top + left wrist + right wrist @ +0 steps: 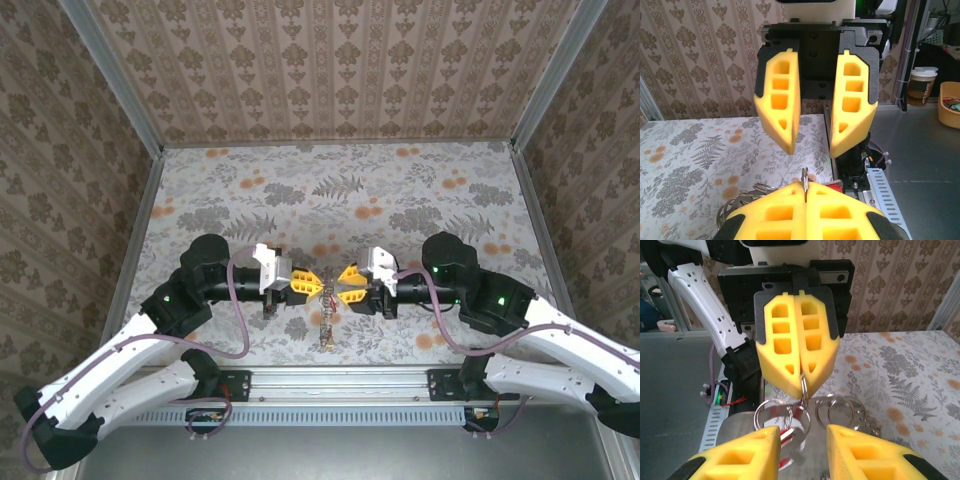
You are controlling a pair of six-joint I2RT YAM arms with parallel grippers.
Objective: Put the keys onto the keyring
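My left gripper [318,287] is shut on a thin metal keyring [805,181], whose edge pokes up between its yellow fingertips [790,197]. From that keyring [803,382] hangs a bunch of several linked split rings [836,412] and a shiny flat piece. A red bit, maybe one of the keys [788,432], shows among them. The bunch [326,328] dangles well above the table. My right gripper [343,285] faces the left one tip to tip. It is open, and its fingers [777,105] stand apart with nothing gripped between them.
The flowered tabletop [340,190] stretches away behind the grippers, boxed in by patterned walls [330,60]. A metal rail [340,385] runs along the near edge under the hanging rings. A cup [922,85] and an orange bin [949,102] stand off the table.
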